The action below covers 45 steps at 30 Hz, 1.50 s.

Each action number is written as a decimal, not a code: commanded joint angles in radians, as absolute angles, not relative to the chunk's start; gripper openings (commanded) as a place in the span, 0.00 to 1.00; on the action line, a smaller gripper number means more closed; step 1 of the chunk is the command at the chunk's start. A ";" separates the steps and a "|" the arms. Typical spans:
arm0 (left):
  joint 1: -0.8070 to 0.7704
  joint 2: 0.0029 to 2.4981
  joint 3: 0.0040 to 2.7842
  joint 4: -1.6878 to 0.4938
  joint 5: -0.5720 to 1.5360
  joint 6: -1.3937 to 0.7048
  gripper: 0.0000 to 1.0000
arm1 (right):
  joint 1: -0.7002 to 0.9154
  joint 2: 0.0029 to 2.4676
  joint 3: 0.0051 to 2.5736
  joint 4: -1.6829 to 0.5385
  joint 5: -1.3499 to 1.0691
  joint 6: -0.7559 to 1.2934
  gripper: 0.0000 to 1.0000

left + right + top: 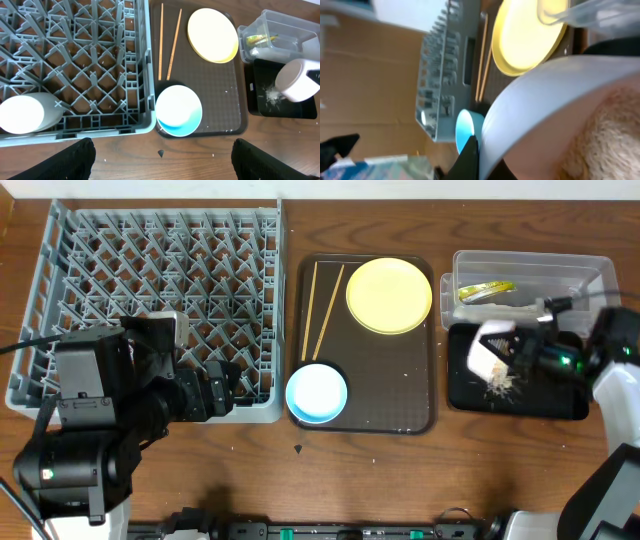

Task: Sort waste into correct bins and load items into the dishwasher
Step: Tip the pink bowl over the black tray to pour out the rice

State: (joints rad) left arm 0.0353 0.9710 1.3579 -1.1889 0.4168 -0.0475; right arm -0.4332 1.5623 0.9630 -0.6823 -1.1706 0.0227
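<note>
Right fingers [471, 156] clamped on small white cup [488, 348], tilted over shallow black rectangular tray [520, 404], pale crumbs [503, 385] beneath | left fingers [70, 161] spread, empty, above grey dish rack

Robot test bench staged as a kitchen clean-up station. You see a wood-grain table [400, 470] carrying a grey dish rack [160, 240] upper left, a brown serving tray [380, 380] at centre, and 2 bins, a clear tub [530, 265] and a black tray [520, 405], at right; the left arm [80, 430] and right arm [620, 380] occupy the lower corners.
</note>
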 commanded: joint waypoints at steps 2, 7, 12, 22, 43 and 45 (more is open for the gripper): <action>0.031 0.973 1.362 -1.192 0.426 -0.033 0.88 | -0.535 1.559 0.855 -0.579 -1.330 -0.013 0.01; 0.031 0.973 1.362 -1.192 0.426 -0.033 0.88 | -0.590 1.559 0.829 -0.542 -1.451 -0.077 0.01; 0.031 0.973 1.362 -1.195 0.426 -0.033 0.88 | -0.590 1.559 0.829 -0.542 -1.541 -0.095 0.01; 0.031 0.973 1.362 -1.208 0.426 -0.033 0.88 | -0.588 1.559 0.829 -0.558 -1.377 -0.033 0.01; 0.031 0.973 1.362 -1.211 0.426 -0.033 0.88 | -0.582 1.559 0.827 -0.590 -1.307 0.059 0.01; 0.031 0.973 1.362 -1.209 0.426 -0.033 0.88 | -0.582 1.559 0.827 -0.600 -1.273 0.113 0.01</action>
